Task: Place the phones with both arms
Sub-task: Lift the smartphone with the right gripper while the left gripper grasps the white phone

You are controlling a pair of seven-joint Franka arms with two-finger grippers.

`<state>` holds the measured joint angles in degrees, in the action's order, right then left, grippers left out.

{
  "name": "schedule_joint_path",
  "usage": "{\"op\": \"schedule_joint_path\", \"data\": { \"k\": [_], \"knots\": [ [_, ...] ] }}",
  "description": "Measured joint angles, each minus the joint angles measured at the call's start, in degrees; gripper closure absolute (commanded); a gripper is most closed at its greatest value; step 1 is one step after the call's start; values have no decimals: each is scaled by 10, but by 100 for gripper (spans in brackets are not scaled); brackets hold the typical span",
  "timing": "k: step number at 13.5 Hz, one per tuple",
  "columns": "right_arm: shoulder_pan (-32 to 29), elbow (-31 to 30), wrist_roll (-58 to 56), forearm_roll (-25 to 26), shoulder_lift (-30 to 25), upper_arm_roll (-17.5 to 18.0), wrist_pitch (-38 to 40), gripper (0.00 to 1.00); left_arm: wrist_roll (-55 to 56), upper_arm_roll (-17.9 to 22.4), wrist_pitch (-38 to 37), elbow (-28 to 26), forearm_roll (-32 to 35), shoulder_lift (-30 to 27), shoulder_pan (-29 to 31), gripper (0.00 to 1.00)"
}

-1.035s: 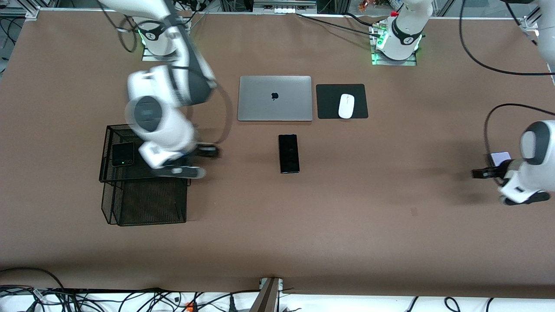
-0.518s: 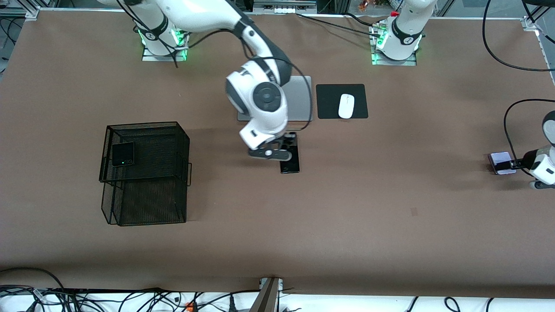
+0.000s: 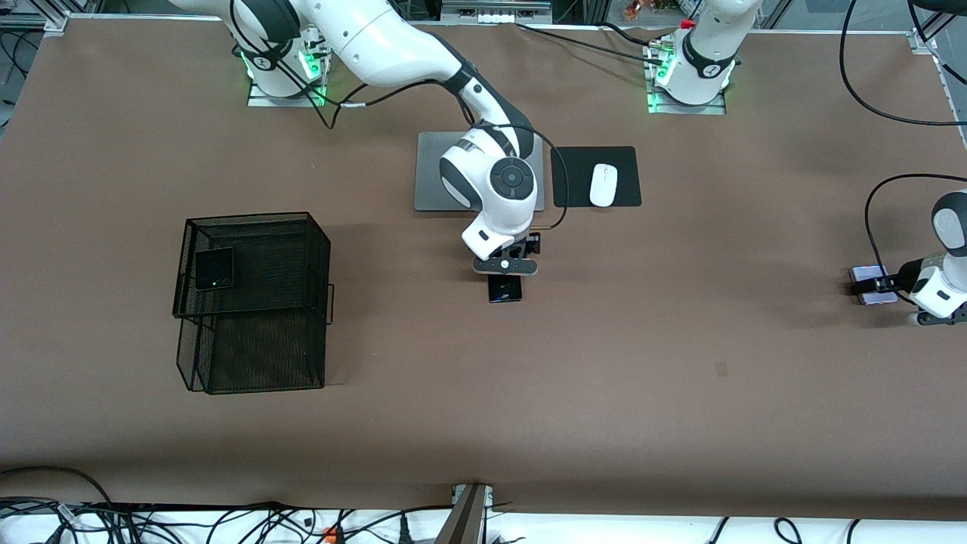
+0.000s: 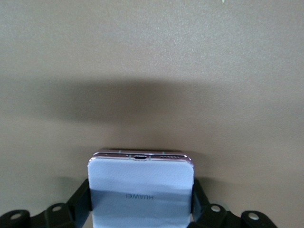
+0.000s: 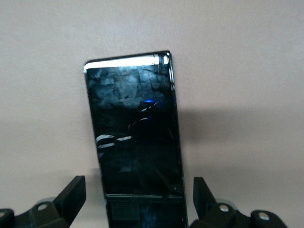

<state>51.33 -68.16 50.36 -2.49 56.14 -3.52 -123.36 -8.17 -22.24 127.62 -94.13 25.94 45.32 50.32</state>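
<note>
A long slim black phone (image 3: 505, 289) (image 5: 133, 123) lies flat on the brown table, nearer the front camera than the laptop. My right gripper (image 3: 517, 251) (image 5: 138, 187) is down over it, open, one finger on each side with a gap to each long edge. At the left arm's end of the table lies a small pale lavender phone (image 3: 876, 296) (image 4: 140, 173). My left gripper (image 3: 869, 285) (image 4: 141, 199) is starting to close on it, fingers at its two sides. A small squarish black phone (image 3: 214, 269) rests in the upper tier of the mesh basket (image 3: 253, 227).
A silver laptop (image 3: 438, 174), partly covered by my right arm, lies beside a white mouse (image 3: 603, 184) on a black pad (image 3: 574, 177). The black two-tier mesh basket stands toward the right arm's end. Bare table lies all around the lavender phone.
My right arm has swung from the mesh basket over to the long black phone and lowered around it. My left gripper has begun to close around the lavender phone.
</note>
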Motion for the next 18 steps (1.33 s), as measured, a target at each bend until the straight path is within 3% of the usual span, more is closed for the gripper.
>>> {"op": "schedule_joint_path", "data": {
  "k": [2,3,4,5,6,7,11,14,18],
  "knots": [
    [2,0,0,0,7,0,-4,0,-14,-4,-13,2,0,-1,0,79],
    [3,0,0,0,10,0,-11,13,-20,-11,-33,6,0,-4,0,79],
    [4,0,0,0,13,0,-18,61,-23,-24,-60,11,0,-12,0,79],
    [5,1,0,1,15,0,-23,84,-23,-44,-90,15,0,-24,0,79],
    [5,2,0,1,13,0,-22,95,-23,-67,-125,22,0,-39,-1,79],
    [5,2,-1,1,13,0,-23,100,-23,-91,-164,33,0,-52,-3,79],
    [0,27,-1,1,12,-1,19,100,-22,-178,-292,106,0,-75,-35,79],
    [-30,82,-3,1,-27,7,125,100,-10,-190,-323,134,-21,-76,-103,77],
    [-150,83,-89,1,-151,37,289,100,95,-191,-328,133,-121,-61,-204,77]
  ]
}}
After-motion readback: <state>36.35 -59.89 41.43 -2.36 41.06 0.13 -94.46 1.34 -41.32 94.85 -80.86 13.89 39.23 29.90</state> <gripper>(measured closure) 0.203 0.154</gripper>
